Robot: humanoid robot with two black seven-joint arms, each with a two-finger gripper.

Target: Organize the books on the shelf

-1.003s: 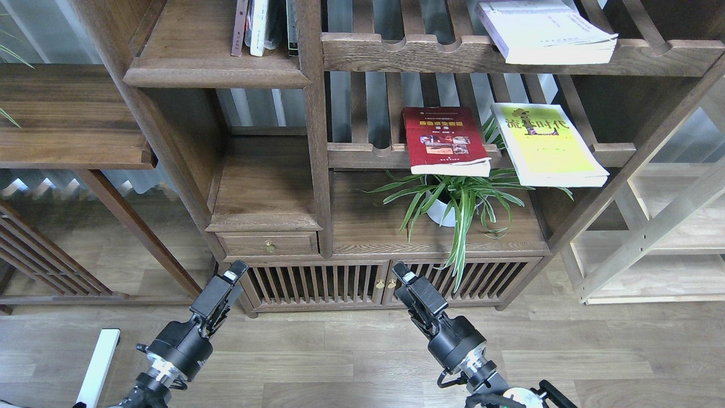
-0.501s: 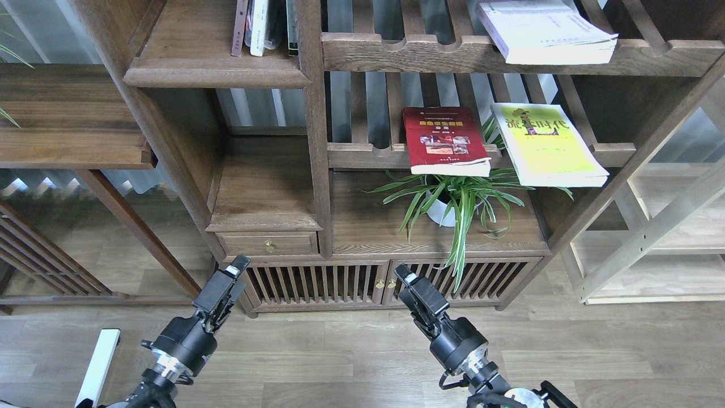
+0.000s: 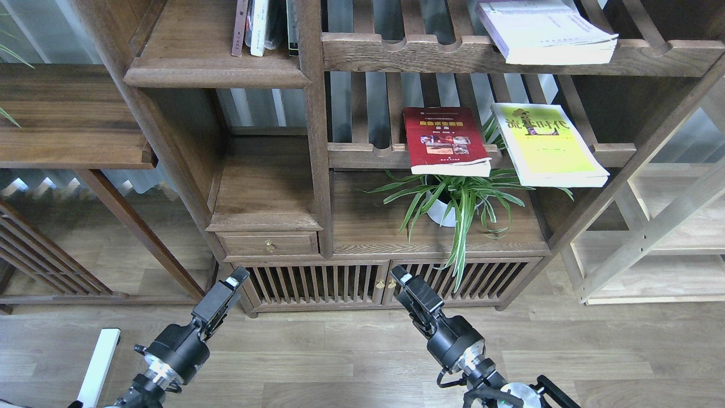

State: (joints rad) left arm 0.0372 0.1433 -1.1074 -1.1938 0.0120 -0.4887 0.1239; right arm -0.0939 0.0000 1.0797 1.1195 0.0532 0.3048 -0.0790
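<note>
Bookcase [image 3: 317, 141]: big, dark wood, fills the view.
Solid shelf [image 3: 215, 71]: upper left, thin upright books [image 3: 257, 25] at its back.
Lavender-white book [image 3: 546, 31]: lying flat on the top slatted shelf, right.
Yellow-green book [image 3: 546, 144]: flat on the middle slatted shelf, overhanging the front.
Dark red book [image 3: 444, 140]: just left of it, apart.
Potted plant [image 3: 453, 198]: beneath both.
Left gripper [image 3: 237, 277]: low, holding nothing; finger gap — cannot tell.
Right gripper [image 3: 396, 275]: low, nothing held; finger gap — cannot tell.

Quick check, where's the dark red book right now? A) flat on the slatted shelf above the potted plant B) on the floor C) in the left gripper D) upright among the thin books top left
A: the dark red book lies flat on the slatted shelf, directly above the potted plant, beside the yellow-green book.
</note>
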